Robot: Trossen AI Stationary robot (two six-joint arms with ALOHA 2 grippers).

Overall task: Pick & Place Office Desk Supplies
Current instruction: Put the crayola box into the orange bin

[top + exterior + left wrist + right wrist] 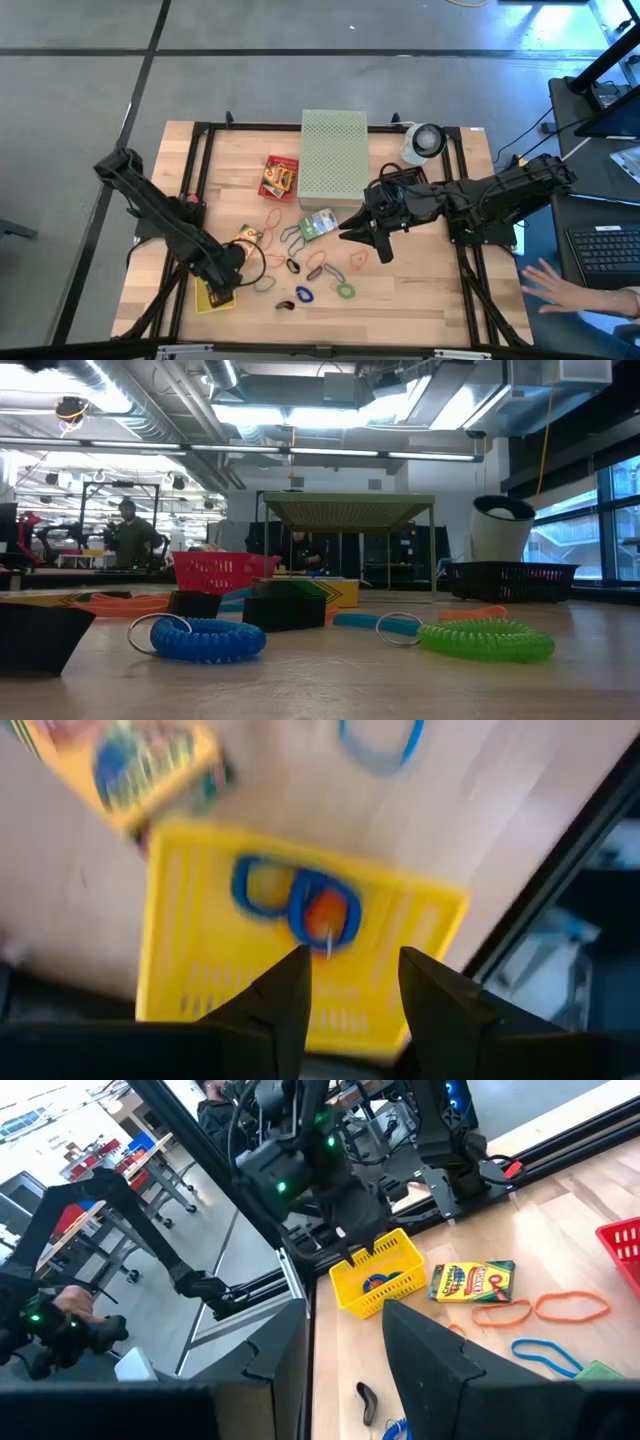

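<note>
Bench (420,300): pale wood with a black frame. Landmark for everything below: the large pale green perforated box (333,152) at the far middle.

Left arm reaches to the near-left corner, well away from the perforated box. Left end effector (222,285) hangs directly above a small yellow basket (213,298); fingers (283,1005) spread, nothing between them. In the left wrist view the basket holds blue rubber-band loops (290,898) and something orange among them (blurred, cannot say what it is).

Right arm comes in from the right. Right end effector (368,238) sits just near-right of the perforated box, above the bench; fingers apart in the right wrist view, nothing pinched.

Red basket (280,176) lies just left of the perforated box. A green card box (317,224) lies just in front of the perforated box. A yellow card box (247,235) lies nearer and to the left, close to the left arm.

Loose loops are scattered in front of the perforated box: an orange loop (272,216), a blue coiled loop (303,294) and a green coiled loop (345,291) towards the near edge.

A person's hand (560,288) shows beyond the bench's right side.
</note>
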